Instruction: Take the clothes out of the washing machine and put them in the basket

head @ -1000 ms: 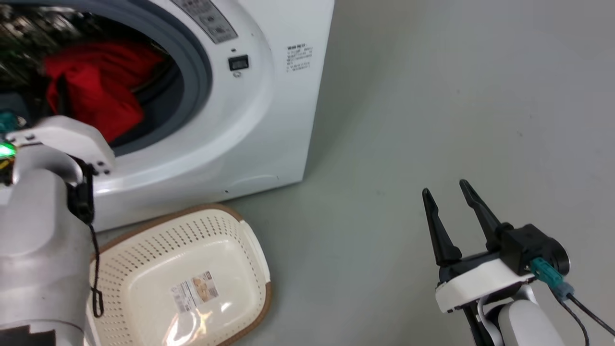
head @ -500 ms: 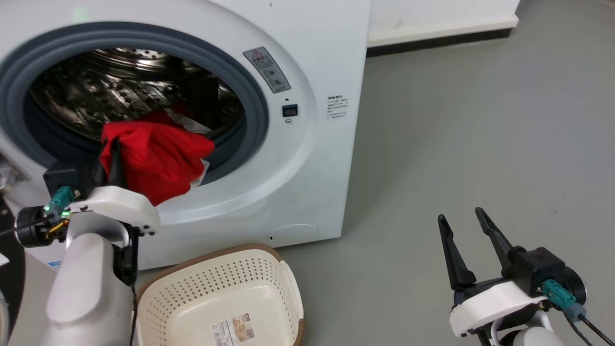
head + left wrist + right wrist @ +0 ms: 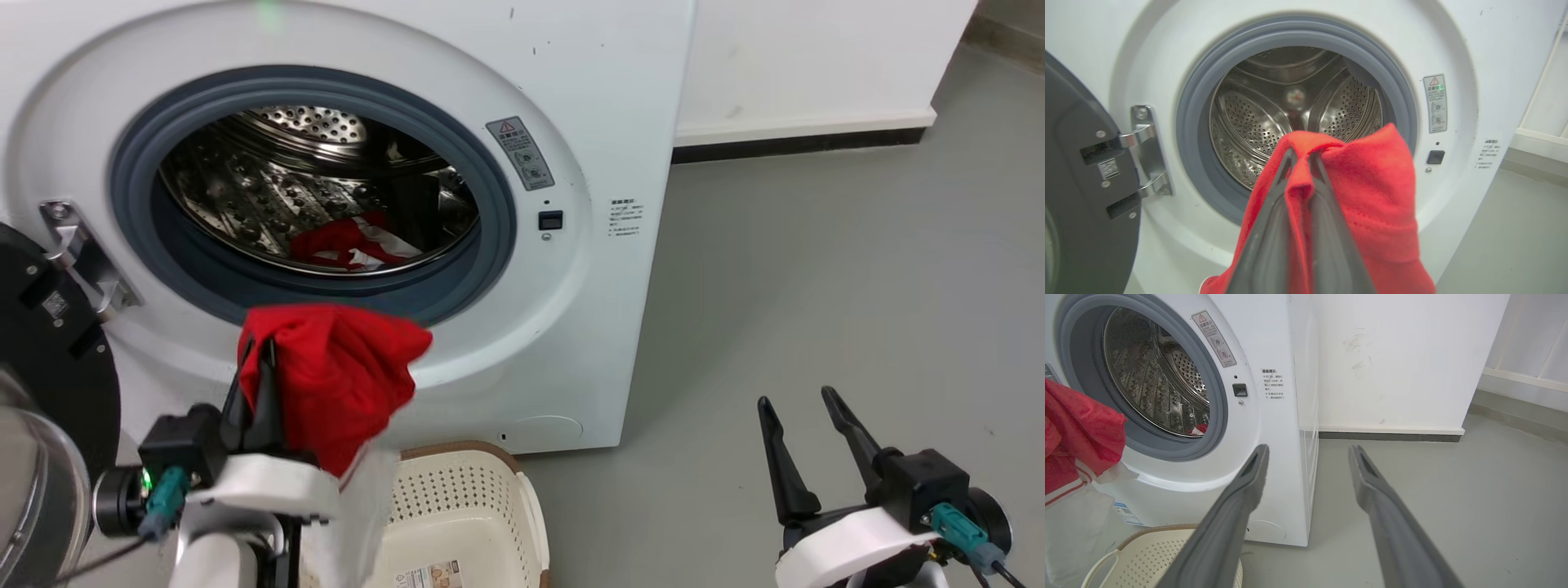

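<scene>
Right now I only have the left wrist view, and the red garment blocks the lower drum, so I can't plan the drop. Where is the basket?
Observer: The basket sits on the floor against the front of the washing machine, below the red garment that the left gripper holds, and slightly to its right.
Operator: Are there more clothes in the drum?
Observer: Yes, more red and white clothes lie at the bottom of the drum.
Operator: What about the right arm?
Observer: The right gripper is off to the right over the floor, its fingers apart and holding nothing.
</scene>
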You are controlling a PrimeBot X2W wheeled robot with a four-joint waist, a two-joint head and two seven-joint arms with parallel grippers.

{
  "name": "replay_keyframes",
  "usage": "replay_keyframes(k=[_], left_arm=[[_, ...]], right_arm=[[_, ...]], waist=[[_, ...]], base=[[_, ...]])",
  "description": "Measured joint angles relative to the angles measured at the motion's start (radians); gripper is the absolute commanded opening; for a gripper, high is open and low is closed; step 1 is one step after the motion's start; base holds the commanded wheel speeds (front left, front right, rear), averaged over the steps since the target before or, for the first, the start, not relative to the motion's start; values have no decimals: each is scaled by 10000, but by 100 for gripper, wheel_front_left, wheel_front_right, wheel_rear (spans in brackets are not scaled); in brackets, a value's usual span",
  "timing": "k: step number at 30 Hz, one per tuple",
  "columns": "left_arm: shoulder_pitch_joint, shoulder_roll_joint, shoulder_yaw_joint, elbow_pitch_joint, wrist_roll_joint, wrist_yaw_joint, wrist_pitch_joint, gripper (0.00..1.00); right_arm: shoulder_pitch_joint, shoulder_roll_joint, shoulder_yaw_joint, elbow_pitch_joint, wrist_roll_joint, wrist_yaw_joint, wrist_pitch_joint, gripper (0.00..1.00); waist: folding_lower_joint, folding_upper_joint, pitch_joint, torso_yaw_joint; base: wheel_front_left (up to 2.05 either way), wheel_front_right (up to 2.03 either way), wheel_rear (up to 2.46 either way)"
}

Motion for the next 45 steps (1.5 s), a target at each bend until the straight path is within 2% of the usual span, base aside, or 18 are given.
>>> replay_keyframes(k=[6,14,19,25,28,37,45], left_arm=[[1366,-274,-242,-627,-222,128,0,0],[1732,-537,-1083,550,-878,226,42,0],[1049,-562,-1693,1764,-1221,313,27,0],[-33,-575,-2174,2754,-1822,717,25,0],[-667,-577,-2194,3369,-2209,874,25,0],[-2215,-577,-2100,5563,-2723,982,-2,0],[-2613,-579,-1824,7033,-3202,934,-2,0]], right_arm=[[85,2,113,-207,-13,0,132,100],[-187,0,151,-497,-98,0,169,100],[-685,0,180,-587,-117,0,144,100],[-1388,2,322,-614,-86,2,-35,100],[-1745,2,353,-629,-88,2,-140,100],[-2537,0,407,-441,-196,0,-412,100],[-2952,2,543,-111,-211,2,-696,100]], waist=[[0,0,18,280],[1,0,873,509],[3,0,1771,580],[4,0,3011,552],[4,0,3670,506],[5,0,5492,325],[4,0,6410,85]], base=[[0,0,0],[0,0,0],[0,0,0],[0,0,0],[0,0,0],[0,0,0],[0,0,0]])
